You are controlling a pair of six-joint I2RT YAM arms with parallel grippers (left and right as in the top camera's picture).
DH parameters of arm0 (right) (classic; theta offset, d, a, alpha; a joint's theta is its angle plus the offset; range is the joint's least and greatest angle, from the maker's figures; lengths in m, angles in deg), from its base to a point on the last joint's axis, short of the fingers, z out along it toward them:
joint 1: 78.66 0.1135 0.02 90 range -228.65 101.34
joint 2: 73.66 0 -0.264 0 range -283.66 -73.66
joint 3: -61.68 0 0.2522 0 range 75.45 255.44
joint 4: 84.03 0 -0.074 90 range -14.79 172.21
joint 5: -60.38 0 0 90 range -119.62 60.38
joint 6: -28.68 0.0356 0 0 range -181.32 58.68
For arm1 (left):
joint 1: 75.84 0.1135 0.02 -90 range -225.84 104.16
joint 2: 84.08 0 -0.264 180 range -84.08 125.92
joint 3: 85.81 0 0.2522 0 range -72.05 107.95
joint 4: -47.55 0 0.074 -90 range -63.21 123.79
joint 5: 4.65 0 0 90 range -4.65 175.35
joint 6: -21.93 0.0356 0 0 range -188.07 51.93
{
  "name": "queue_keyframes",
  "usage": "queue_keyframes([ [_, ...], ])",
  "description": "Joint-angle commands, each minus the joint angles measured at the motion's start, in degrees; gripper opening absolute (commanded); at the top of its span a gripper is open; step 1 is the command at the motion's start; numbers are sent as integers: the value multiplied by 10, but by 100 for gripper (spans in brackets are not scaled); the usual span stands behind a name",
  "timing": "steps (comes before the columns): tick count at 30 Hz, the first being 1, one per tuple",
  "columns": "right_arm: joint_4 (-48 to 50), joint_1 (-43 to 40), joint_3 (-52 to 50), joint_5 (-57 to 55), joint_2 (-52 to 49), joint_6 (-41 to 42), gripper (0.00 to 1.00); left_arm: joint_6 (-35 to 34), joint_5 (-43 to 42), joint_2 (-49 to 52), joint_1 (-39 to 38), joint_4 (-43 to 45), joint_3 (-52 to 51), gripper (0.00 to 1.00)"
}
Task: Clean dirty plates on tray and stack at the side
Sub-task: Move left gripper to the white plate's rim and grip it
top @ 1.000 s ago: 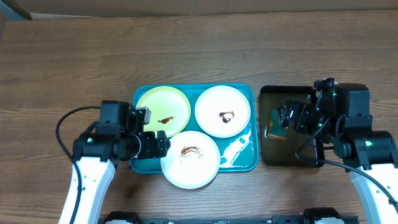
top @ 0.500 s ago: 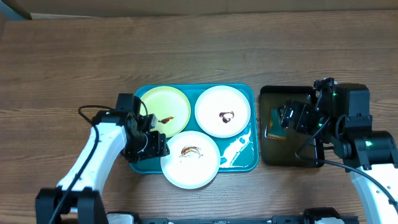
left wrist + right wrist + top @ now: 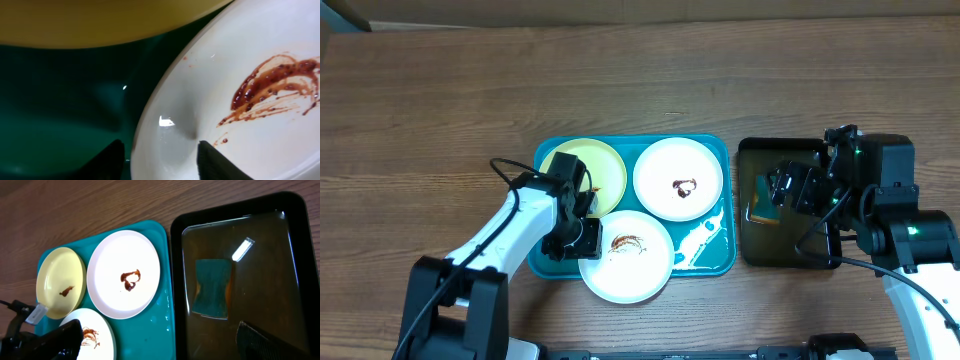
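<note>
Now the left claw (image 3: 159, 156) sits spread astride the rim of the near white plate (image 3: 632, 262), brown-smeared, which lies on the turquoise tray (image 3: 710, 262) overhanging its front edge. Meanwhile the right claw (image 3: 780, 186) hangs spread above the black tray (image 3: 760, 250) and its sponge (image 3: 212, 287).

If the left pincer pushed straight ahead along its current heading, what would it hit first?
Most likely the rim of the smeared front white plate: it sits between the open fingers of the left pincer, just ahead. Exact depth is hard to judge this close.
</note>
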Motion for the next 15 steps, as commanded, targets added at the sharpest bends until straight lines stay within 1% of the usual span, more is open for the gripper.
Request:
queue_keyframes([
  [1, 2, -1, 17, 3, 3, -4, 100, -5, 16, 20, -8, -3, 8, 38],
  [4, 1, -1, 17, 3, 3, -4, 100, -11, 16, 28, -8, -2, 8, 21],
  [5, 1, -1, 17, 3, 3, -3, 100, -13, 16, 28, -8, -2, 8, 18],
  [11, 12, -1, 17, 3, 3, -3, 100, -18, 16, 28, -8, -2, 8, 5],
  [12, 14, -1, 17, 3, 3, -3, 100, -20, 16, 28, -8, -2, 8, 4],
  [13, 14, -1, 17, 3, 3, -3, 97, -20, 16, 28, -8, -2, 8, 4],
  [15, 15, -1, 17, 3, 3, -3, 88, -34, 14, 28, -8, -2, 8, 4],
])
